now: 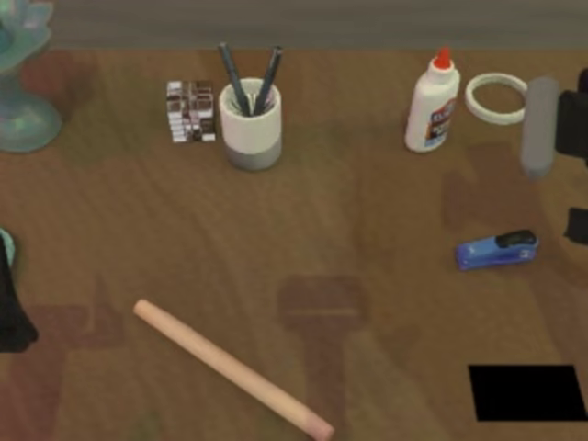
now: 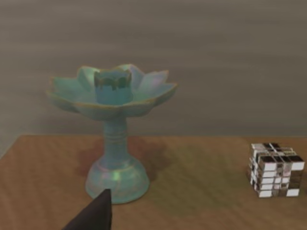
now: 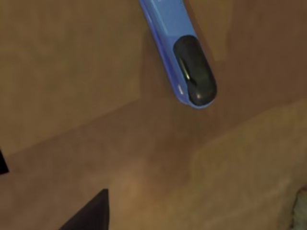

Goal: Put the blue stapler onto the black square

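Observation:
The blue stapler [image 1: 496, 250] lies flat at the right of the table, its black top piece toward the right edge. The right wrist view shows it from close above [image 3: 178, 52]. The black square [image 1: 526, 392] is a flat patch in the near right corner, apart from the stapler. My right gripper [image 1: 577, 225] hangs at the right edge, just beside the stapler, open and holding nothing; one dark fingertip [image 3: 98, 211] shows over bare wood. My left gripper [image 1: 11, 317] is parked at the left edge, open, with one fingertip [image 2: 98, 213] in view.
A teal lotus-shaped stand [image 1: 23, 83] [image 2: 112, 139] fills the far left corner. Along the back are a mirrored cube [image 1: 190, 111] [image 2: 274, 170], a cup with pens [image 1: 250, 119], a glue bottle [image 1: 432, 106] and a white tape ring [image 1: 496, 96]. A wooden rod [image 1: 230, 367] lies front centre.

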### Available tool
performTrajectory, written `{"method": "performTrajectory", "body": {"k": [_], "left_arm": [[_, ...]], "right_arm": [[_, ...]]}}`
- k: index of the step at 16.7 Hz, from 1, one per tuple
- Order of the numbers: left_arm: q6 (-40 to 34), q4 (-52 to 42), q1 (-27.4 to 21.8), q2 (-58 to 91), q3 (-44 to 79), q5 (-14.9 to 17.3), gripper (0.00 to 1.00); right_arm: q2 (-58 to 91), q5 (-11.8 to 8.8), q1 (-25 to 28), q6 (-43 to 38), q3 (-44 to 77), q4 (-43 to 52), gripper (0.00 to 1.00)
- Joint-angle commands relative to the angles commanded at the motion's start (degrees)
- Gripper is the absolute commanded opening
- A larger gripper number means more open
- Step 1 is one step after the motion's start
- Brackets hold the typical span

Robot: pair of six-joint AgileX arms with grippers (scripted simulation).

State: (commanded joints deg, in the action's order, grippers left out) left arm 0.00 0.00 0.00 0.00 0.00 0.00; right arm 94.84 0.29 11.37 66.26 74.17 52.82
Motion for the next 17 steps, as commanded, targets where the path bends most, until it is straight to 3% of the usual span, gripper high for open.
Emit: {"method": "performTrajectory", "body": {"k": [7, 17], "left_arm": [[0.0, 0.0, 0.0, 0.0, 0.0, 0.0, 1.00], [0.0, 0.0, 0.0, 0.0, 0.0, 0.0, 1.00]], "right_arm": [[23.3, -0.1, 2.7, 16.9, 20.3, 12.7, 1.00], [26.3, -0.2, 2.9, 18.7, 20.7, 11.5, 1.00]]}}
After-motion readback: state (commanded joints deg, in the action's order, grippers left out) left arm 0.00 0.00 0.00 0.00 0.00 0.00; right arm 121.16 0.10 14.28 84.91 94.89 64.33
